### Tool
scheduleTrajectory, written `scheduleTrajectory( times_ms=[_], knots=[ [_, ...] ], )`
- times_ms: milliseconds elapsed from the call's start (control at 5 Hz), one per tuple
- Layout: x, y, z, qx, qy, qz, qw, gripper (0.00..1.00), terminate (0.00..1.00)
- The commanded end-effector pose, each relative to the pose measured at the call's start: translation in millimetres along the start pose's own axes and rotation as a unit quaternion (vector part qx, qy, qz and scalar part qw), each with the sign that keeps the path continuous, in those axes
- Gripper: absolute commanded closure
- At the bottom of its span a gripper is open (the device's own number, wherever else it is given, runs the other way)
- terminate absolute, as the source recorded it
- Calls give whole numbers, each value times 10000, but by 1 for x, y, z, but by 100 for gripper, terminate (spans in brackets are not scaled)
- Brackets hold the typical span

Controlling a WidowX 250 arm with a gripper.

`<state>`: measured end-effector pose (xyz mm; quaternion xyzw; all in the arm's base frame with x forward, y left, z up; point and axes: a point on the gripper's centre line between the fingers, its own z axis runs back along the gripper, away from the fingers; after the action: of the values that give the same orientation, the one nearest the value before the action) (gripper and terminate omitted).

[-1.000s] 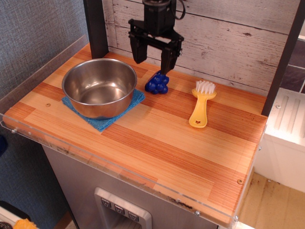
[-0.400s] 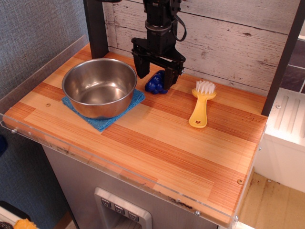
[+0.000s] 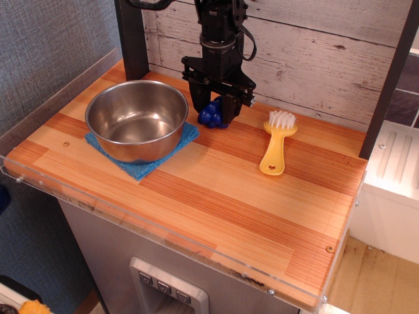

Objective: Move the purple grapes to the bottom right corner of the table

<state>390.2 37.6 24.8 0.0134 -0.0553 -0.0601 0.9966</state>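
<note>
The purple grapes (image 3: 210,116), a small glossy blue-violet bunch, sit on the wooden table (image 3: 216,190) near the back wall, just right of the steel bowl. My black gripper (image 3: 213,114) is lowered straight over them. Its jaws stand on either side of the bunch and press against it. The right finger (image 3: 230,110) hides part of the grapes. The bunch still rests on the tabletop.
A steel bowl (image 3: 136,119) stands on a blue cloth (image 3: 141,167) at the left. A yellow brush with white bristles (image 3: 276,144) lies to the right of the grapes. A dark post (image 3: 131,39) stands at the back left. A clear plastic edge (image 3: 163,239) lines the front.
The gripper has come down from above the grapes to table height, and its jaws have narrowed onto the bunch. The grapes have shifted slightly left.
</note>
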Motion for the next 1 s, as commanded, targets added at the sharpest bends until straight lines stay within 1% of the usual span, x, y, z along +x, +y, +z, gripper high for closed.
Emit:
scheduleTrajectory(
  times_ms=[0,200,400,600,800],
  knots=[
    [7,-7,66,-288,-854,-161,9958,100,0],
    [-13,-39,73,-442,-703,-697,9941,100,0],
    [-43,-71,58,-511,-302,-1209,9909,100,0],
    [-74,-104,48,-492,-27,-1884,9809,100,0],
    [-93,-127,44,-449,76,-2286,9725,100,0]
  ],
)
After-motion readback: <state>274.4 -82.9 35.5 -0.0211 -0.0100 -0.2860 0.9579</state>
